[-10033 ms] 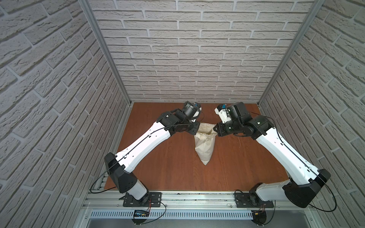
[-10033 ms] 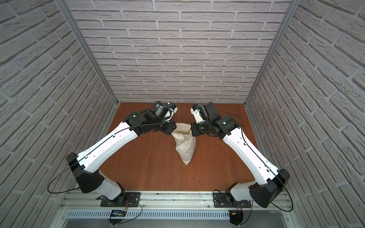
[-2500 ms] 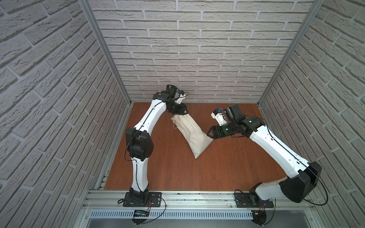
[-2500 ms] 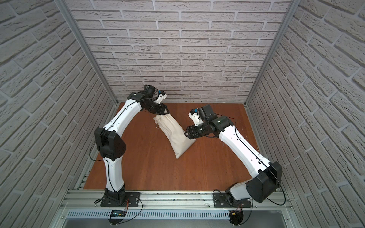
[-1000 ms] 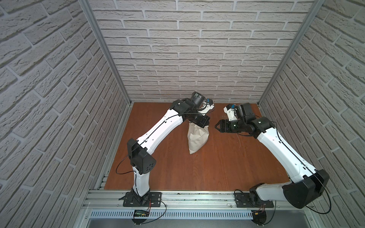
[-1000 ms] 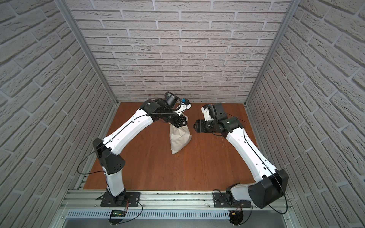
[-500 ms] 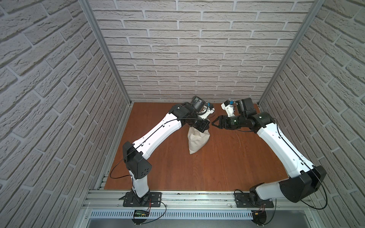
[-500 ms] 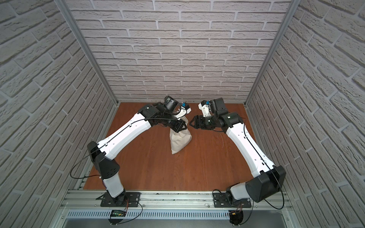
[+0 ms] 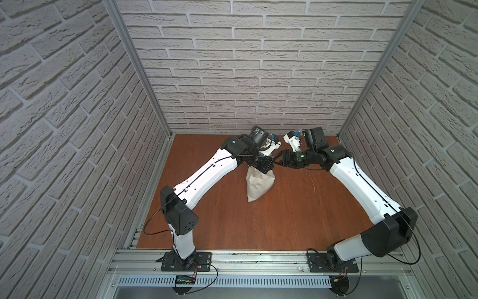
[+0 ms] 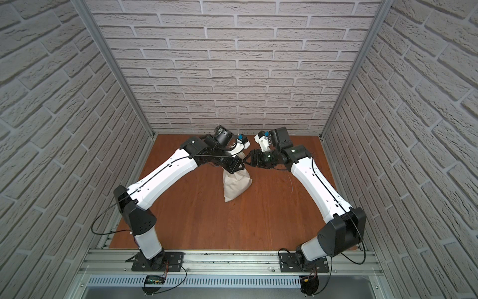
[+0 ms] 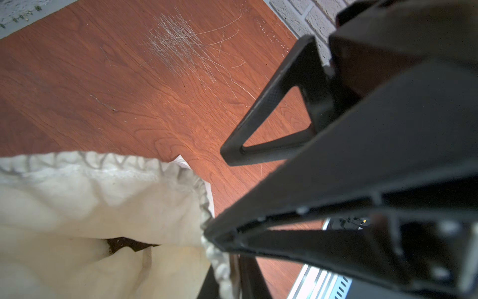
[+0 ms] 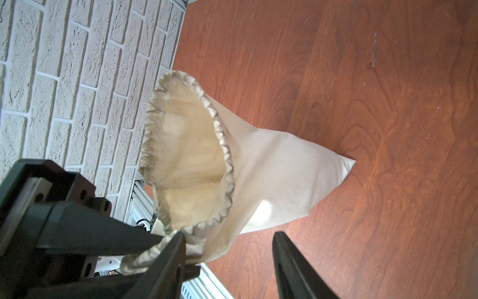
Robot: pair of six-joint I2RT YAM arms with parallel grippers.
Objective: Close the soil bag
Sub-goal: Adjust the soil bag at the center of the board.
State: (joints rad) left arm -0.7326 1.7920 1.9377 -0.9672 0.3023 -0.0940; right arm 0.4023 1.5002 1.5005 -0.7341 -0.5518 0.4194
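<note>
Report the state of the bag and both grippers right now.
soil bag: mouth wide open, rim held up, base resting on the table.
left gripper: shut on the bag's rim.
right gripper: open, fingers at the bag's neck, not gripping it.

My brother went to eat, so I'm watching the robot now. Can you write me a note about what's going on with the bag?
The left gripper is shut on the gathered rim of the soil bag, holding it up.
The right gripper is open, jaws apart, close beside that pinched rim, gripping nothing.
The bag's bottom rests on the table. Its mouth gapes wide.
Done: bag held upright by its rim.
Left: find the cord, which I cannot make out here, and pull the mouth shut.
</note>
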